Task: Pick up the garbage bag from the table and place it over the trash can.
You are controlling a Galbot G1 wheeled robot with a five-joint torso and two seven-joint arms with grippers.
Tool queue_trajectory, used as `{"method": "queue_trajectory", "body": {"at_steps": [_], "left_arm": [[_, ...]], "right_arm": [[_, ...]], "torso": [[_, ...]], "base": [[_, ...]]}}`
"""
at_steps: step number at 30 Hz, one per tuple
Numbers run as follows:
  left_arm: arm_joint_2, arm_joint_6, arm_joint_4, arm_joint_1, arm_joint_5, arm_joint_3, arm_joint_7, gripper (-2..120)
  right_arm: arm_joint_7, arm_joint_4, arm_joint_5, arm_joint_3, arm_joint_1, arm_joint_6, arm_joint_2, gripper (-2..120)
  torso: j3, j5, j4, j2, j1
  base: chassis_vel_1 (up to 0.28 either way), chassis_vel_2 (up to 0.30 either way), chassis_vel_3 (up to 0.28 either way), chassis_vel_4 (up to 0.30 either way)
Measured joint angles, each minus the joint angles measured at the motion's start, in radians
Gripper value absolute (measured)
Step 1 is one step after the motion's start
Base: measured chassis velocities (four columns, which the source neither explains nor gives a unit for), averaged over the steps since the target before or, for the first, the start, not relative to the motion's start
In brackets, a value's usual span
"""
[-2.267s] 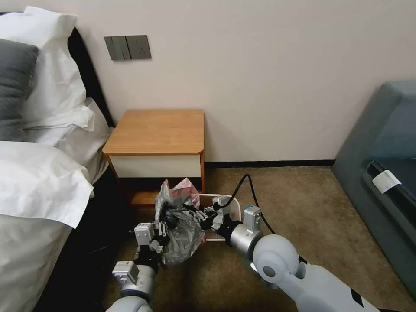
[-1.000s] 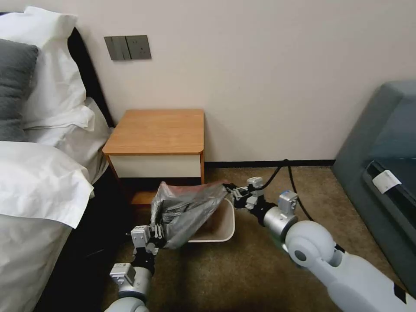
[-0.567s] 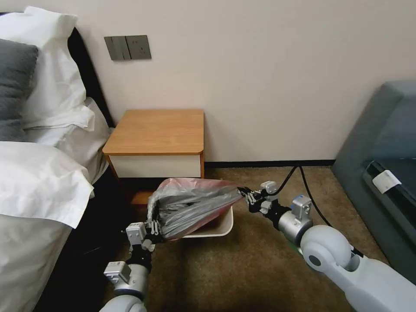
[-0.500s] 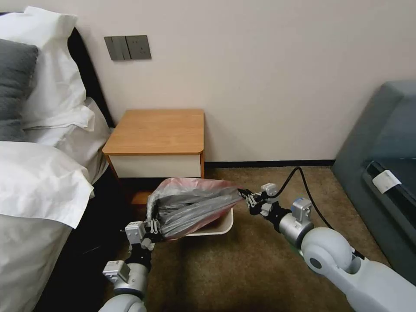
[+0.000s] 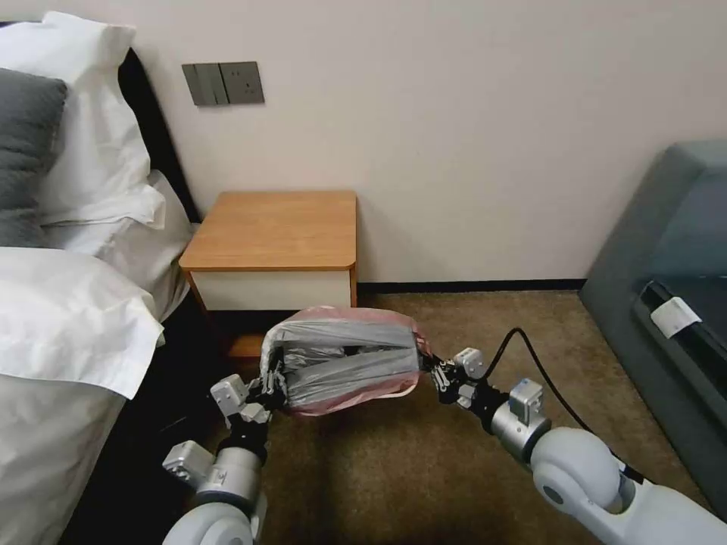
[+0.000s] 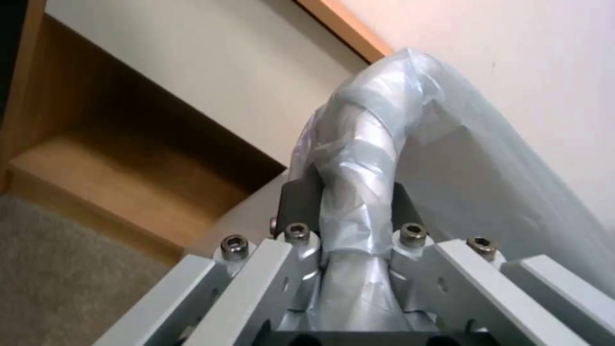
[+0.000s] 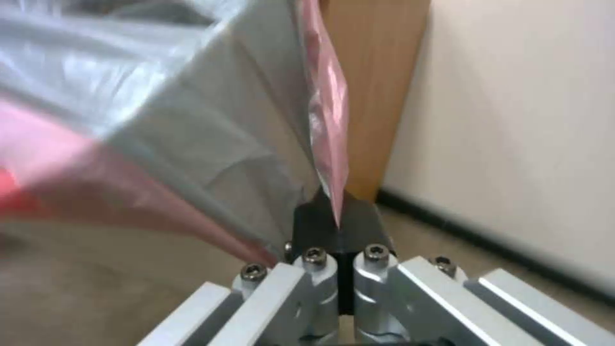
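Head view: thin grey translucent plastic garbage bag (image 5: 342, 359) with a pinkish-red edge stretches sideways, long axis left to right, before the orange-brown wooden table (image 5: 274, 229), hiding whatever stands beneath. Left gripper (image 5: 271, 388) and right gripper (image 5: 432, 365) pinch opposite ends; wrist views show clamped plastic close.

Grey-white arms, black cable (image 5: 530, 344), hex screws (image 6: 234, 242)

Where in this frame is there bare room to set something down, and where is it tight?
The table top is bare wood. Carpet between the right gripper and the grey sofa lies open. It is crowded below the table's front, where both grippers, the left gripper included, hold the garbage bag stretched.
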Motion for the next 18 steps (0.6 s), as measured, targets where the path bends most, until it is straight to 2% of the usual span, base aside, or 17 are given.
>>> {"method": "queue_trajectory", "body": {"at_steps": [1,3,4,6,18], "left_arm": [[0.0,0.0,0.0,0.0,0.0,0.0,0.0,8],[-0.007,0.01,-0.015,0.003,-0.035,0.002,-0.01,9],[-0.007,0.01,-0.015,0.003,-0.035,0.002,-0.01,9],[-0.018,0.017,-0.02,0.005,-0.056,0.014,-0.017,9],[-0.055,0.035,-0.047,0.024,-0.122,0.068,-0.039,11]], "right_arm": [[0.0,0.0,0.0,0.0,0.0,0.0,0.0,0],[0.022,-0.046,-0.166,-0.004,0.004,0.083,0.034,0],[0.022,-0.046,-0.166,-0.004,0.004,0.083,0.034,0],[0.043,-0.087,-0.298,-0.009,0.011,0.137,0.067,0],[0.104,-0.164,-0.534,-0.015,0.011,0.23,0.127,0]], "torso": [[0.0,0.0,0.0,0.0,0.0],[0.0,0.0002,0.0,0.0,0.0],[0.0,0.0002,0.0,0.0,0.0],[0.0,0.0002,0.0001,0.0,0.0],[0.0,0.0,-0.0001,0.0,0.0]], "base": [[0.0,0.0,0.0,0.0],[0.0,0.0,0.0,0.0],[0.0,0.0,0.0,0.0],[0.0,0.0,0.0,0.0],[0.0,0.0,0.0,0.0]]}}
